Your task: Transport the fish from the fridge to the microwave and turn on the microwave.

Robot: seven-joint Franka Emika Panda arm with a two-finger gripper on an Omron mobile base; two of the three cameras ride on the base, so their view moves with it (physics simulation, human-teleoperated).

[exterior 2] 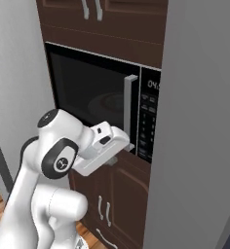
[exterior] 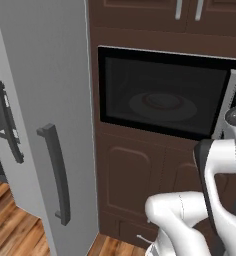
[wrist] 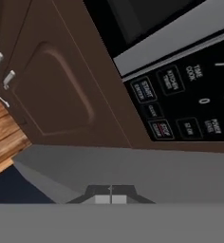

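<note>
The microwave [exterior: 162,95] is set into brown cabinets with its dark-glass door closed. Through the glass I see the round turntable [exterior: 162,105] with a dark ringed shape on it; I cannot make out the fish. The black keypad [exterior 2: 148,121] runs down the right side beside the grey door handle [exterior 2: 130,107]. My gripper [exterior 2: 126,147] hangs just below the microwave's lower right corner. In the hand view its tips [wrist: 111,195] are pressed together with nothing between them, a little short of the keypad [wrist: 185,104]. The fridge [exterior: 40,100] stands to the left, its dark bar handle [exterior: 56,175] facing me.
Brown cabinet doors [wrist: 52,90] with small metal handles sit under the microwave, and more cabinets [exterior: 185,10] above it. A tall grey panel [exterior 2: 200,121] closes in the right side next to the keypad. Wooden floor [exterior: 15,225] lies below.
</note>
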